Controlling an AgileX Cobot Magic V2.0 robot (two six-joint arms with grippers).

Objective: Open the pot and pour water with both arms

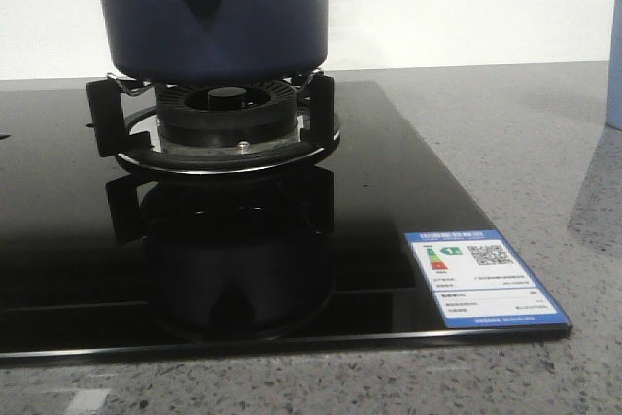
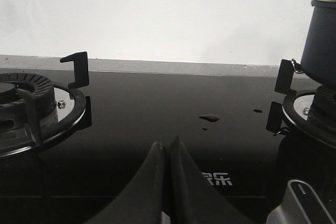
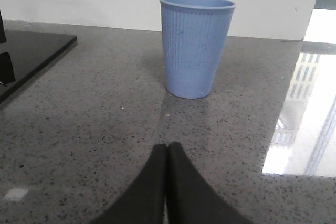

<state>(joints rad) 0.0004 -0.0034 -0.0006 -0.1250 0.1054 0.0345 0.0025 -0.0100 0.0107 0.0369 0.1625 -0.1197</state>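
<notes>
Pale blue cup (image 3: 197, 45) upright, pot (image 1: 209, 12) on burner (image 1: 225, 116)

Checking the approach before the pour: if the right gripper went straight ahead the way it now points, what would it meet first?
Most likely the pale blue cup. The right gripper, its fingers closed together, points across bare grey countertop almost at the upright cup, which stands slightly off its centre line, so a glancing miss is possible.

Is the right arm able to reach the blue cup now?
Probably yes. The right gripper is shut and points at the cup, which stands upright on the counter, with only bare counter between them.
</notes>
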